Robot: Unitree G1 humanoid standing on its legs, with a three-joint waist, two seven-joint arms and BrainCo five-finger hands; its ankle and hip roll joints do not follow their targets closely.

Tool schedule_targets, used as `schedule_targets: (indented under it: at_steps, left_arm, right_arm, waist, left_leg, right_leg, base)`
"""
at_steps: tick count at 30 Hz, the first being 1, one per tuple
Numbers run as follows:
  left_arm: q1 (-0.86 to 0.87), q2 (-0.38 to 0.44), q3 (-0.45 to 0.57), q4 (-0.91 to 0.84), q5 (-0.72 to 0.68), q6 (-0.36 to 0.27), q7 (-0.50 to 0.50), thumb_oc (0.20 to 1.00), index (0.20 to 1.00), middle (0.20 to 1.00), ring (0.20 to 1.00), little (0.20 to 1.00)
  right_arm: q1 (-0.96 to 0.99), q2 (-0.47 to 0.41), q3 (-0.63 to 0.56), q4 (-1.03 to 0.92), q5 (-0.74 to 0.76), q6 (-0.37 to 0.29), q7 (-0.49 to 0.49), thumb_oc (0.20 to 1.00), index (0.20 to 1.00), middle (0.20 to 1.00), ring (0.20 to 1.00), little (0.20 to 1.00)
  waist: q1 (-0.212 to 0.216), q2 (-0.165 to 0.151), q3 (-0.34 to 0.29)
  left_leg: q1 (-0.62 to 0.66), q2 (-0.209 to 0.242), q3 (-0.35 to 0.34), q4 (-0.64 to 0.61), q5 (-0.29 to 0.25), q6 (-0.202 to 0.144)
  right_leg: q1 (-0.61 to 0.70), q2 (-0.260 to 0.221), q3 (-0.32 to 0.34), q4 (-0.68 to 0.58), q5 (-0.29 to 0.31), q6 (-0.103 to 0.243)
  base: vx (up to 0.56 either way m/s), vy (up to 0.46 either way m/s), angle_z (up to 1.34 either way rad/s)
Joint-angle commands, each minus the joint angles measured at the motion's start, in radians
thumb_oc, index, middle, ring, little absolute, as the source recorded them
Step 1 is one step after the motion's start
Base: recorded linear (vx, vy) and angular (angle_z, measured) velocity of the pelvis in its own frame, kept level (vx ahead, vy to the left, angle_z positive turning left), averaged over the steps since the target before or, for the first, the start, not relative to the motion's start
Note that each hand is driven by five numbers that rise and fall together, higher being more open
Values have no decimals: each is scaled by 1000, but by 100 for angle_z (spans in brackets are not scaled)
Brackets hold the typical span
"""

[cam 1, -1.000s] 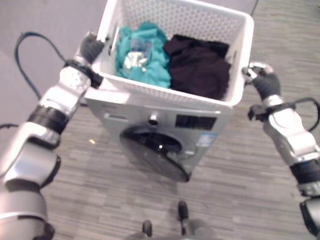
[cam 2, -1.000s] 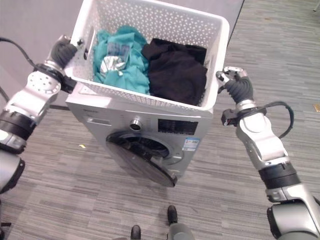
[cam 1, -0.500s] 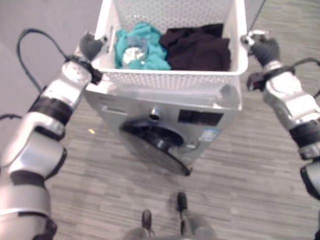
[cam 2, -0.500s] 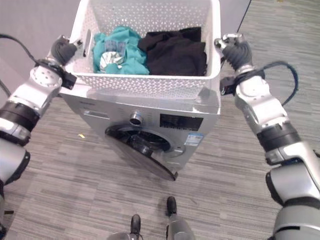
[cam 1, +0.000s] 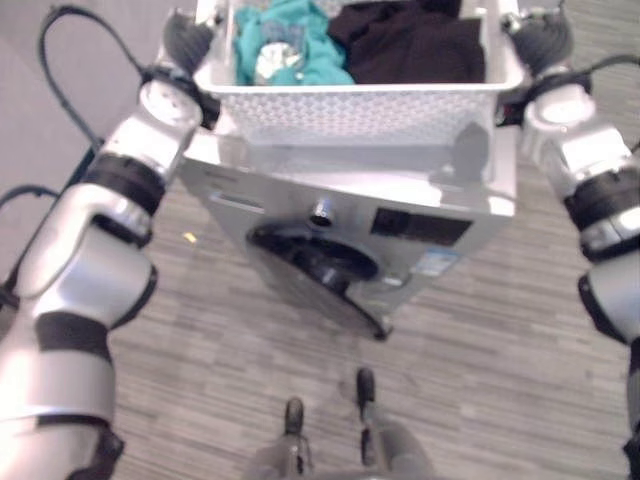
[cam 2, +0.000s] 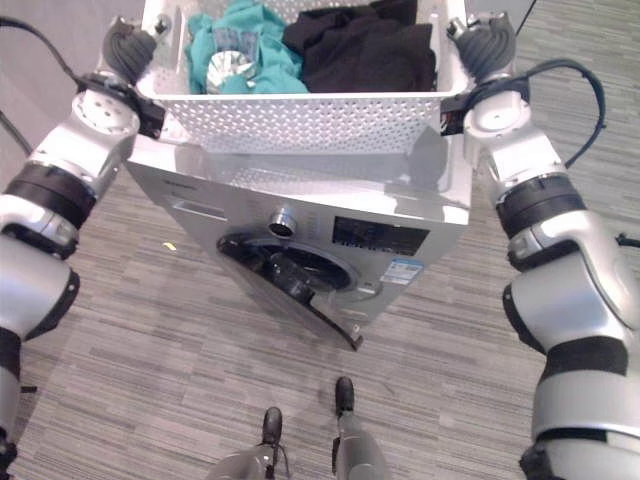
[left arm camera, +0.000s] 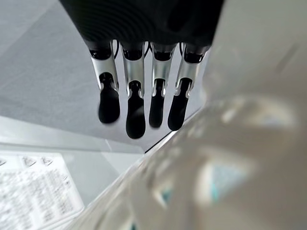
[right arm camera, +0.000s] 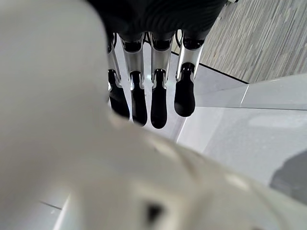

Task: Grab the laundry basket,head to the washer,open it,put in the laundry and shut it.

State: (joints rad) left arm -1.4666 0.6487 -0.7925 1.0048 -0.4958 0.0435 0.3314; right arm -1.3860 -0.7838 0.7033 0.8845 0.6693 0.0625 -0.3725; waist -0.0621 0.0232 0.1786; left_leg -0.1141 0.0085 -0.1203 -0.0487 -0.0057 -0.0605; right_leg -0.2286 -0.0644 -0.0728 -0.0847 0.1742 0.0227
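A white perforated laundry basket (cam 1: 350,115) rests on top of a silver front-loading washer (cam 1: 470,190). Inside lie a teal cloth (cam 1: 285,40) and a black cloth (cam 1: 410,40). My left hand (cam 1: 185,40) lies against the basket's left end and my right hand (cam 1: 540,40) against its right end. The left wrist view shows straight fingers (left arm camera: 135,105) beside the basket wall (left arm camera: 230,158). The right wrist view shows the same, straight fingers (right arm camera: 158,96) along the wall (right arm camera: 57,96). The washer's round dark door (cam 1: 320,265) looks partly open.
Grey striped floor (cam 1: 500,380) spreads in front of and to the right of the washer. A plain grey surface (cam 1: 60,100) lies to its left. A small yellow scrap (cam 1: 188,237) lies on the floor by the washer's left side.
The basket has turned but is still skewed to the washer's front and sits farther back on its top. Both hands moved with it. The view has shifted closer.
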Motion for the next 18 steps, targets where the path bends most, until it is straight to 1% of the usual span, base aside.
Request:
schedule_targets:
  at_steps: [1, 2, 14, 18]
  left_arm:
    - [-241, -3, -25, 9, 16, -103, 43, 1000, 1000, 1000, 1000, 1000]
    - [-246, -4, -28, 10, 15, -105, 44, 1000, 1000, 1000, 1000, 1000]
    - [-296, -24, -65, 63, 55, -105, 45, 1000, 1000, 1000, 1000, 1000]
    - [-317, -23, -71, 78, 97, -112, 81, 1000, 1000, 1000, 1000, 1000]
  right_arm:
    - [-149, 29, 15, 55, -39, -18, -6, 903, 903, 903, 903, 903]
    - [-154, 33, 22, 66, -39, -17, -3, 1000, 1000, 1000, 1000, 1000]
    - [-228, 92, 80, 178, -30, -19, 22, 1000, 1000, 1000, 1000, 1000]
    - [-251, 100, 83, 193, -15, -37, 11, 1000, 1000, 1000, 1000, 1000]
  waist:
    - [4, 14, 53]
    - [3, 14, 54]
    - [-2, 11, 48]
    - [-9, 9, 42]
  left_leg:
    - [-54, 59, 64, 31, 14, -10]
    - [-53, 59, 64, 30, 14, -10]
    - [-37, 65, 74, 11, 18, -11]
    - [-31, 66, 78, -7, 24, -13]
  right_leg:
    - [37, -71, 11, 83, -148, 103]
    - [35, -71, 10, 83, -146, 104]
    - [37, -64, 18, 77, -144, 107]
    - [37, -62, 22, 71, -142, 109]
  base:
    - [0, 0, 0]
    - [0, 0, 0]
    - [0, 0, 0]
    - [0, 0, 0]
